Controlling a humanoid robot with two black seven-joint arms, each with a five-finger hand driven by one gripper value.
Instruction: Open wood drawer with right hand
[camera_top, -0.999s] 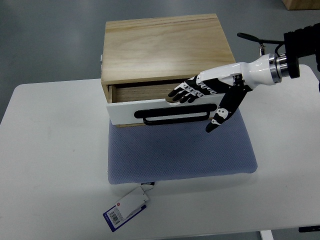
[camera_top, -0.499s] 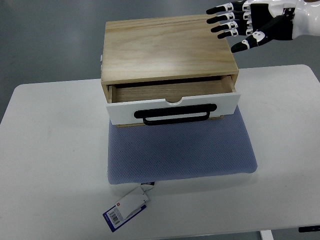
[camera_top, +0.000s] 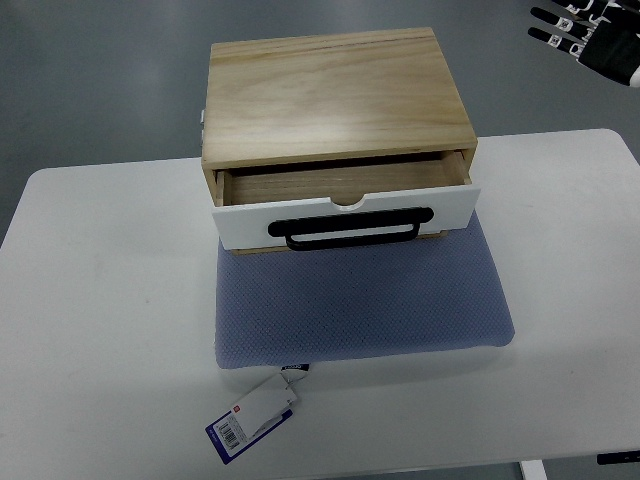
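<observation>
Drawer (camera_top: 345, 205) sits partly open in the wooden box (camera_top: 335, 95); right robot hand (camera_top: 592, 35) spread wide, empty.

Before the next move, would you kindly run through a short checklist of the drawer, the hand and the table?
1. Drawer pulled out: ok, partly open, a gap shows behind its white front.
2. Handle free: ok, nothing touches it.
3. Right hand away from the box: ok, at the top right corner, holding nothing.
4. Box seated on the mat: ok, its front edge rests on the mat.
5. Drawer contents: cannot tell, only a strip of the inside shows.
6. Tag out of the way: ok, near the table's front edge.
</observation>
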